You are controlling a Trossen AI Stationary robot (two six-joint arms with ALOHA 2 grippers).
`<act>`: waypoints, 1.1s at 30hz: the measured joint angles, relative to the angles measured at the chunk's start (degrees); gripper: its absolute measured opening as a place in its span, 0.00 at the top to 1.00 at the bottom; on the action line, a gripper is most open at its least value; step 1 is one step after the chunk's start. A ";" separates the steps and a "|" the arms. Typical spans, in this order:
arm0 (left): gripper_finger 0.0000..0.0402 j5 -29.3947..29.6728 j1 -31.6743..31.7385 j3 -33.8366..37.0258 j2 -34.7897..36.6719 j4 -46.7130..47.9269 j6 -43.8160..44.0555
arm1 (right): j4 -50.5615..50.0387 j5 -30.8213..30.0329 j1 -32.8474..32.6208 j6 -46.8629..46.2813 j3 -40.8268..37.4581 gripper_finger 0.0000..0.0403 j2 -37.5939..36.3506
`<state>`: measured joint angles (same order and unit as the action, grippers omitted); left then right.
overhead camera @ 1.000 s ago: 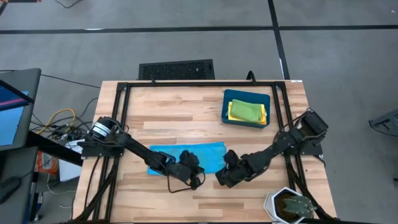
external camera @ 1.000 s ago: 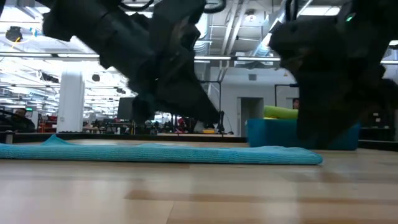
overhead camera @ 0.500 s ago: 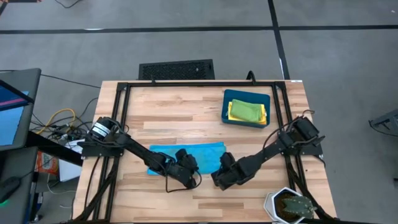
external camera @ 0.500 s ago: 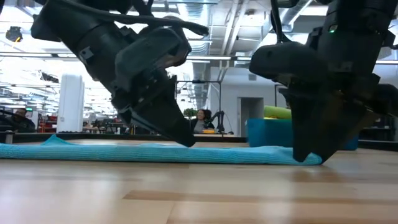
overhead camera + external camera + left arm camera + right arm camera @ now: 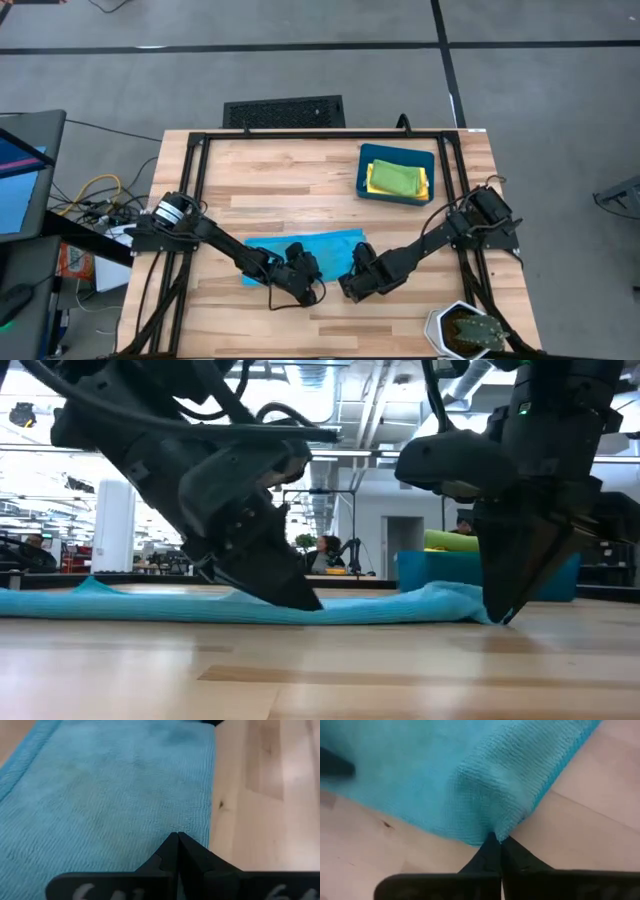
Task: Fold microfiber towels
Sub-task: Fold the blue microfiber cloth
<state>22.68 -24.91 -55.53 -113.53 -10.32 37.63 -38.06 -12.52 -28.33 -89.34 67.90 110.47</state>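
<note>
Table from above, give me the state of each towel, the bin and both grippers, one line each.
Light blue towel: flat, folded in half; near edge pinched.
Green towel: folded, in bin.
Yellow towel: under the green one.
Teal bin: upright, holding towels.
Left gripper: shut, resting on towel.
Right gripper: shut on towel corner.

Both dark arms reach low from the bench's two sides toward its near middle, their forearms angled inward so the two wrists sit near each other but apart. The left tool (image 5: 305, 291) points down and toward the centre, its two fingers pressed together into a single wedge whose tip rests on the light blue towel (image 5: 300, 245) near that cloth's edge. The right tool (image 5: 347, 287) mirrors it from the other side, wrist tipped steeply downward, its fingers (image 5: 496, 849) clamped together with a bunched corner of the same cloth pinched between their tips, that corner puckered up a little off the bench.
</note>
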 joint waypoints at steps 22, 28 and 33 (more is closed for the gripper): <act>1.00 -3.98 0.59 0.01 -3.16 -4.05 -3.76 | -24.92 -2.83 1.37 11.71 15.58 0.95 -2.13; 1.00 -3.71 0.59 0.12 -3.18 -4.56 -4.00 | -18.91 -4.26 1.54 21.77 18.73 0.95 -2.22; 1.00 -3.28 0.59 0.14 -3.20 -4.62 -4.00 | -10.84 -4.13 1.92 26.38 18.75 0.95 -1.84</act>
<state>19.40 -24.32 -55.40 -116.73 -14.94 33.63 -48.90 -16.65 -26.41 -62.96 86.64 108.63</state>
